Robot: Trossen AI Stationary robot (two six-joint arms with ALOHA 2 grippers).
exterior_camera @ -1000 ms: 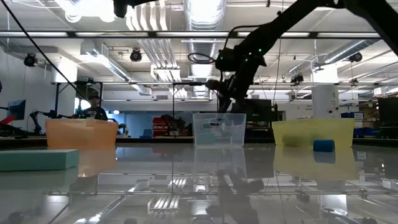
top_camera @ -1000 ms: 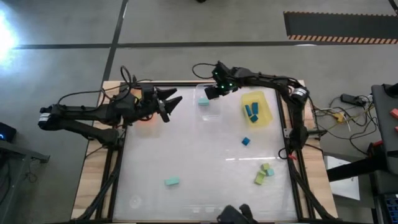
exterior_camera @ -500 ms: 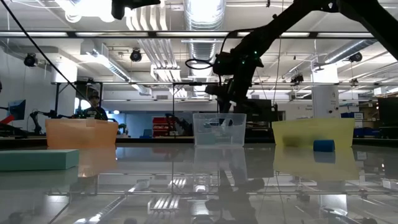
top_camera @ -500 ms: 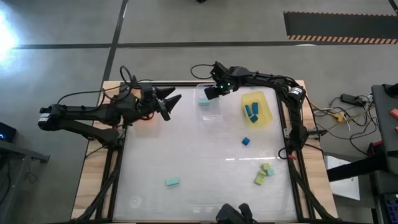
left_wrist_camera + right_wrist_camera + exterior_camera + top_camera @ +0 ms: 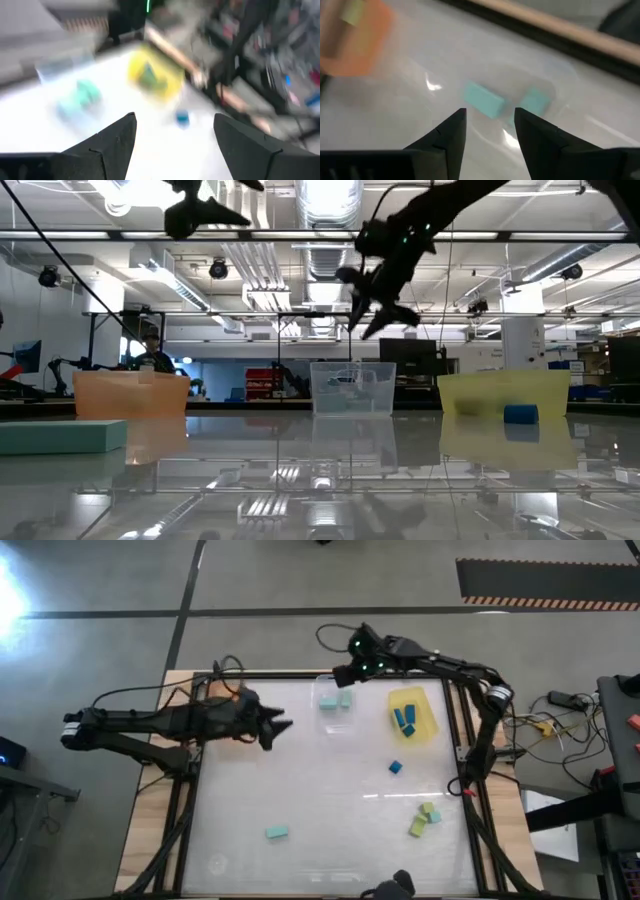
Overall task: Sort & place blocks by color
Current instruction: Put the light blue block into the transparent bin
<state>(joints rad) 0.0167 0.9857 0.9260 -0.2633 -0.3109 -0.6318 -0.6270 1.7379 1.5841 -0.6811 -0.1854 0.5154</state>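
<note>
Two light teal blocks (image 5: 482,100) (image 5: 536,102) lie in the clear tray (image 5: 336,712) at the far middle of the table. My right gripper (image 5: 345,677) hangs open above that tray, holding nothing (image 5: 490,112). My left gripper (image 5: 280,728) hovers open and tipped a little downward beside the orange tray (image 5: 130,395) at the far left; nothing is between its fingers (image 5: 175,120). Three darker blue blocks (image 5: 404,721) lie in the yellow tray (image 5: 425,705). On the table lie one blue block (image 5: 395,767), a teal block (image 5: 277,832) and a small yellow-green and teal cluster (image 5: 425,818).
The three trays stand in a row along the far edge: orange, clear, yellow (image 5: 505,395). The orange tray holds a yellow-green block (image 5: 352,15). The wide middle of the white table between the loose blocks is bare. Cables and equipment lie beyond the right edge.
My right gripper has risen from the clear tray and opened. A second teal block now lies in that tray beside the first. My left gripper has sunk a little and tipped its fingers downward, staying open.
</note>
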